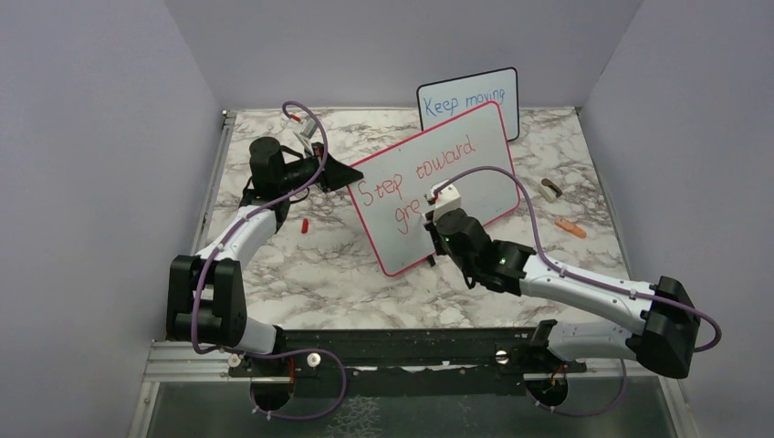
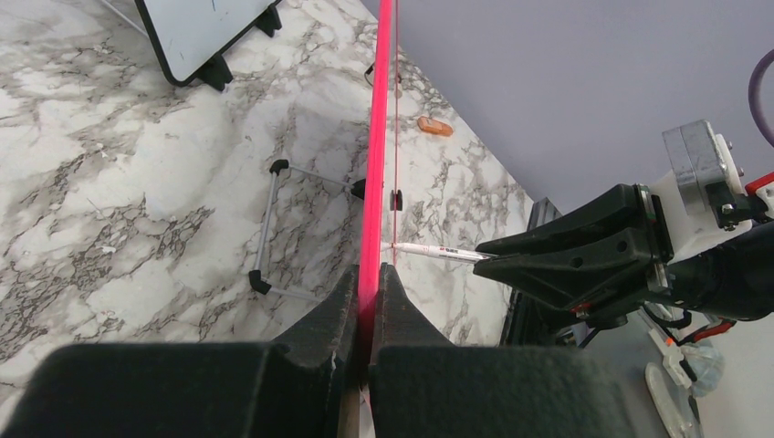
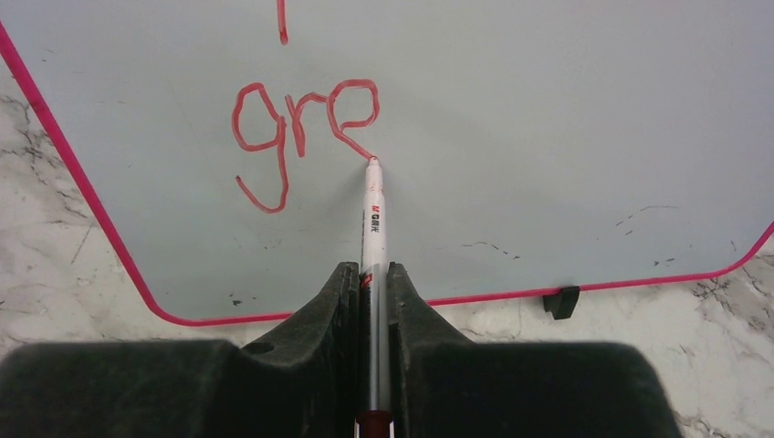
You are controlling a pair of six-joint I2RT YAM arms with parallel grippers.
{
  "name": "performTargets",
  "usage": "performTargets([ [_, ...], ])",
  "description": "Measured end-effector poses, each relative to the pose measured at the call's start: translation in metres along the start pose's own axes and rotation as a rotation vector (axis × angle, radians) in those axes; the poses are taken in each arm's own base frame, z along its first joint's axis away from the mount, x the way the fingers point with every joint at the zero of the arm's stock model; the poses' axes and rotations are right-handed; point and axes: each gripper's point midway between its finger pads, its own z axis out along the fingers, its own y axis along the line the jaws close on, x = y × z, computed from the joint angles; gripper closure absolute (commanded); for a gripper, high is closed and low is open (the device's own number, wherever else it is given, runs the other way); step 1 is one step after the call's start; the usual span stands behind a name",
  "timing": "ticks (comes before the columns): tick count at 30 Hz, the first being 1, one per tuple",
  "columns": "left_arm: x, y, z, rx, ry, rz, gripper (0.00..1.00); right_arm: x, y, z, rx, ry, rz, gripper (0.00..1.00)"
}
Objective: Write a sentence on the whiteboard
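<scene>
From my left wrist camera I see the left hand [image 2: 368, 274] clamped on the red-pink edge of the whiteboard [image 2: 377, 137], which runs edge-on up the frame. On the right, the right hand [image 2: 484, 258] grips a marker [image 2: 434, 250] whose tip meets the board's face. Behind the board, a wire stand [image 2: 266, 224] rests on the marble worktop [image 2: 119, 210]. A small black-framed board [image 2: 196, 32] stands at top left, and an orange object [image 2: 435, 126] lies farther back.

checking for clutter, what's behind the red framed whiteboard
A smaller black-framed board with blue writing stands behind the whiteboard, its lower part covered. The left wrist view also shows a wire stand behind it.
</scene>
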Motion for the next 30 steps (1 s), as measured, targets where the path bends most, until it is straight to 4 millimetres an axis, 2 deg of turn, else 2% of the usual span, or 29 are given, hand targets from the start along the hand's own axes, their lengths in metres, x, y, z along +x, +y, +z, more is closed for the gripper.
performTargets([
  [10,0.000,-0.001,0.000,0.005,0.002,0.003,1.00,-0.002,-0.006,-0.002,0.010,-0.012,0.001,1.00],
  [20,0.001,-0.002,0.000,0.014,0.007,0.007,1.00,-0.025,-0.026,-0.005,0.029,-0.084,0.050,1.00],
  [30,0.001,-0.002,0.000,0.014,0.007,0.008,1.00,-0.029,-0.019,-0.003,-0.008,-0.101,0.051,1.00],
])
